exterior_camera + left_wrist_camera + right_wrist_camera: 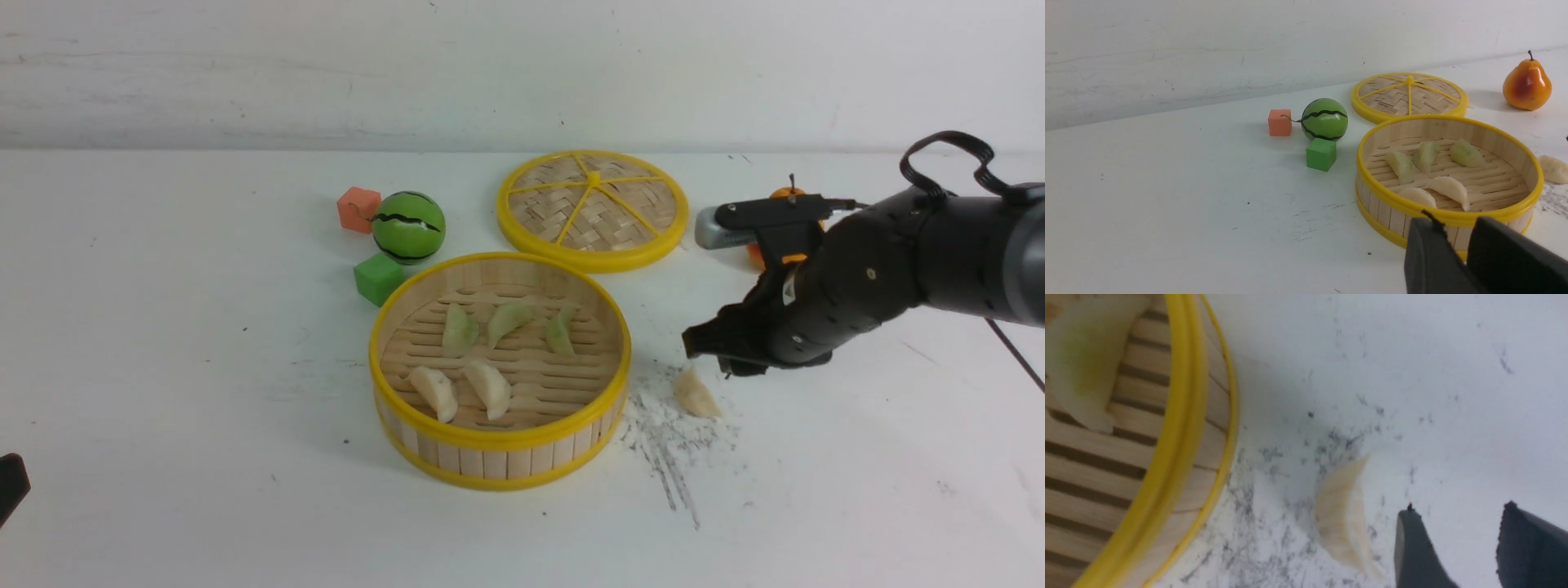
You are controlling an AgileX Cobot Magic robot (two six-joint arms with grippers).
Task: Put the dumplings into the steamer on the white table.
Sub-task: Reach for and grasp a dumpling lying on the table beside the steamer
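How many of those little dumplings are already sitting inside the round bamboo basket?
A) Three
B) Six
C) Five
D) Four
C: the steamer holds three pale green dumplings at the back and two cream ones nearer the front, while one more cream dumpling lies outside on the white table, beside the right claw.

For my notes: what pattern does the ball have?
Green ball with black zigzag stripes; clearest in the left wrist view.
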